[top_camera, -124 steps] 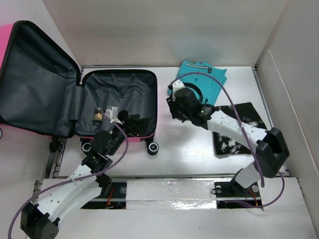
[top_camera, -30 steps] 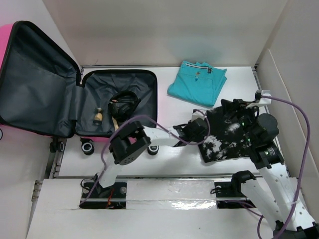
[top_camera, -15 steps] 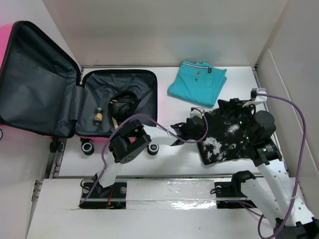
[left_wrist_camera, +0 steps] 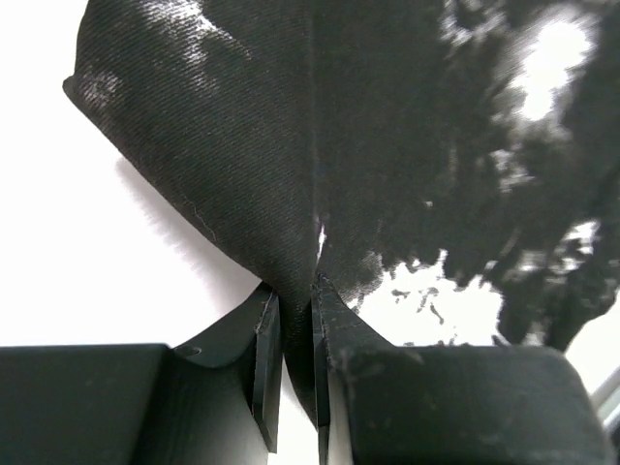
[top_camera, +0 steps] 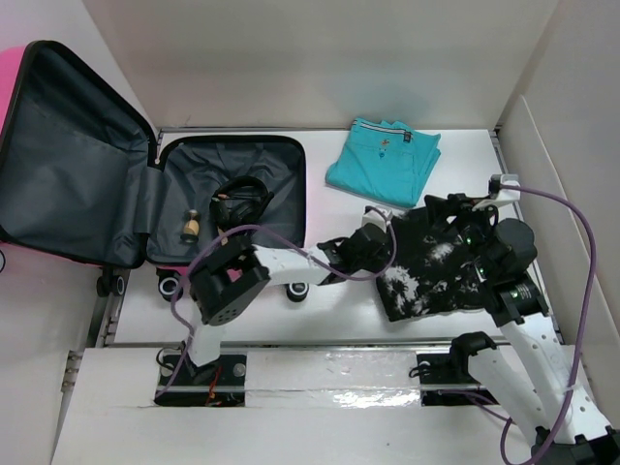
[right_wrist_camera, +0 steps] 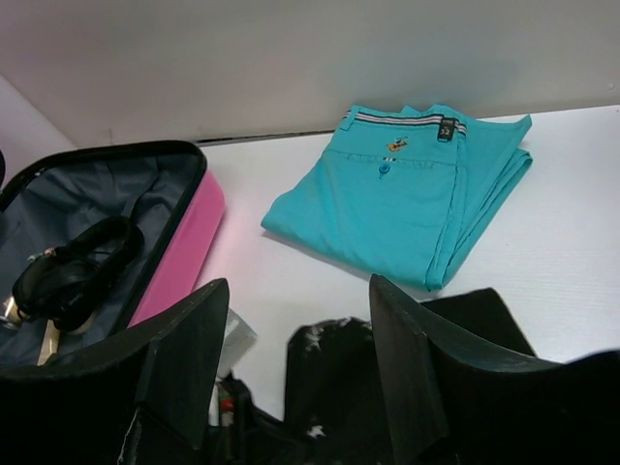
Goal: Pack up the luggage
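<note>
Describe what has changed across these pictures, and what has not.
The left arm left the headphones in the luggage, crossed to the black patterned garment, shut its jaws on an edge and is dragging it leftward. The right arm withdrew to the right, jaws open. Luggage and teal shorts stayed put.

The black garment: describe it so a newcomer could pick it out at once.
Start at the open pink suitcase on the left, then look right. The black garment lies there, its left edge pinched in the left gripper. Unlike the plain turquoise trousers behind it, it is splashed with white.
</note>
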Action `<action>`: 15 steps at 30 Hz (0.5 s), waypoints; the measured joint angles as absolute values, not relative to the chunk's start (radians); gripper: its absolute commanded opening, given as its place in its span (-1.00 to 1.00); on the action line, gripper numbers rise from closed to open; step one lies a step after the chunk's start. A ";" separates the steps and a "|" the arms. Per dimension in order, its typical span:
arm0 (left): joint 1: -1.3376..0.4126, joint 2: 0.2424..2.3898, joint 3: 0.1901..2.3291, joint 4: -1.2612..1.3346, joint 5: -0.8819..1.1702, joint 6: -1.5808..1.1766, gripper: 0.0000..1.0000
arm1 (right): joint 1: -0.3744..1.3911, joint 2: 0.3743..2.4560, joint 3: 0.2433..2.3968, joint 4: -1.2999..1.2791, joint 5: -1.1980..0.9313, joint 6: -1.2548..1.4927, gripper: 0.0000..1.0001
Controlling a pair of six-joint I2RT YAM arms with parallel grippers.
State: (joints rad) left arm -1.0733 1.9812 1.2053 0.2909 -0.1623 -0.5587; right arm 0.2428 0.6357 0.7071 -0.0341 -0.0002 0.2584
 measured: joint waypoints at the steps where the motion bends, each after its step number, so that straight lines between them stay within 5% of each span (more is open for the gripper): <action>1: -1.070 1.946 1.198 0.262 -0.167 -0.540 -1.00 | 0.243 0.632 0.703 -0.033 0.002 0.259 0.31; 15: -0.748 1.526 1.264 -0.049 -0.243 -0.320 -1.00 | 0.243 0.566 0.698 -0.034 0.032 0.258 0.31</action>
State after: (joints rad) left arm -0.7475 1.5257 1.2636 -0.0486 -0.2432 -0.3202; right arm 0.2432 0.5663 0.6979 -0.0338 0.0322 0.2584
